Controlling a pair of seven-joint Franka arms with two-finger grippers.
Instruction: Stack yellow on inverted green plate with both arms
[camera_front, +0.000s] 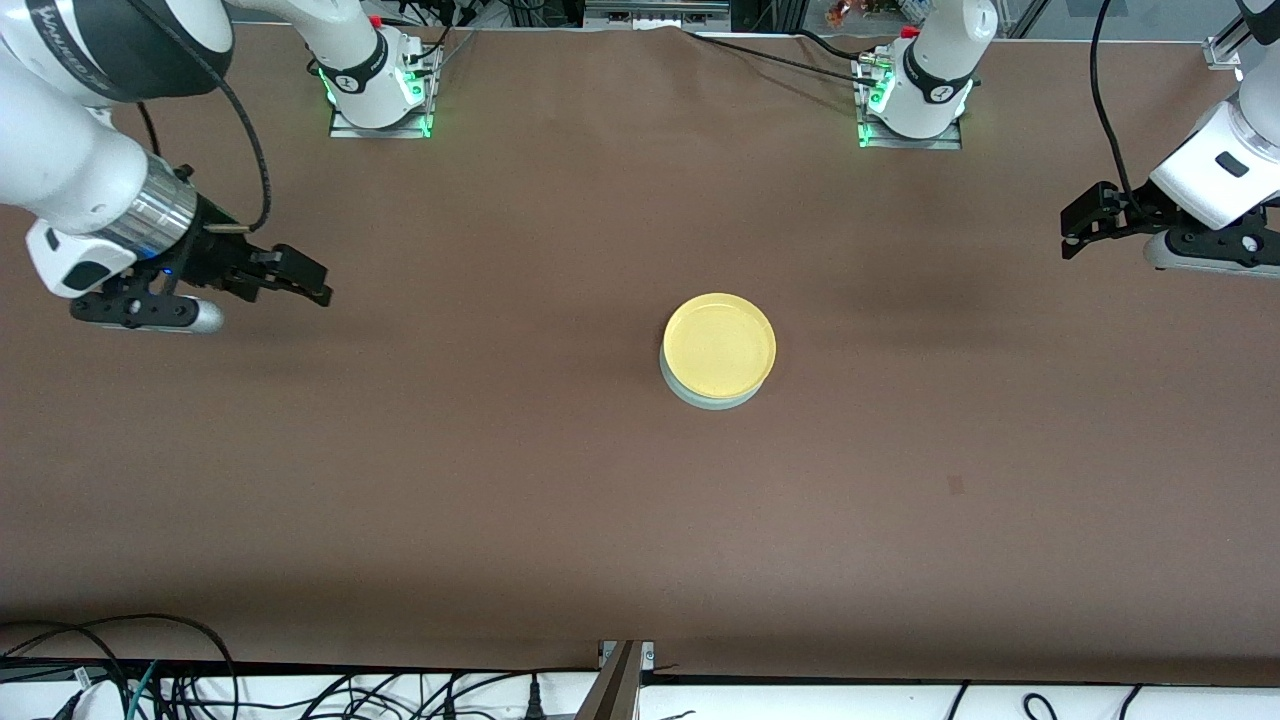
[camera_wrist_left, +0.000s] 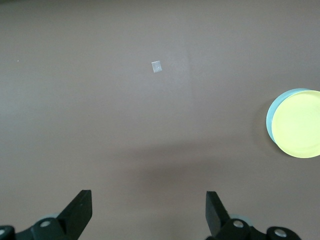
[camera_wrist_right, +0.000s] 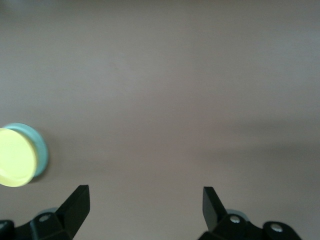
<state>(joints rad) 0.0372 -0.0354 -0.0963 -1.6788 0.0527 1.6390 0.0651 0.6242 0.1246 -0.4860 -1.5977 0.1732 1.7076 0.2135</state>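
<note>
The yellow plate (camera_front: 719, 343) lies on top of the pale green plate (camera_front: 712, 400) in the middle of the table; only the green plate's edge shows under it. Both also show in the left wrist view, the yellow plate (camera_wrist_left: 299, 123) over the green plate (camera_wrist_left: 272, 112), and in the right wrist view, yellow (camera_wrist_right: 15, 157) over green (camera_wrist_right: 40, 145). My left gripper (camera_front: 1070, 225) is open and empty, held above bare table at the left arm's end. My right gripper (camera_front: 305, 280) is open and empty, above bare table at the right arm's end.
The brown table (camera_front: 500, 480) is bare around the stack. A small white scrap (camera_wrist_left: 156, 66) lies on the table in the left wrist view. Cables (camera_front: 150, 680) run along the table's edge nearest the front camera.
</note>
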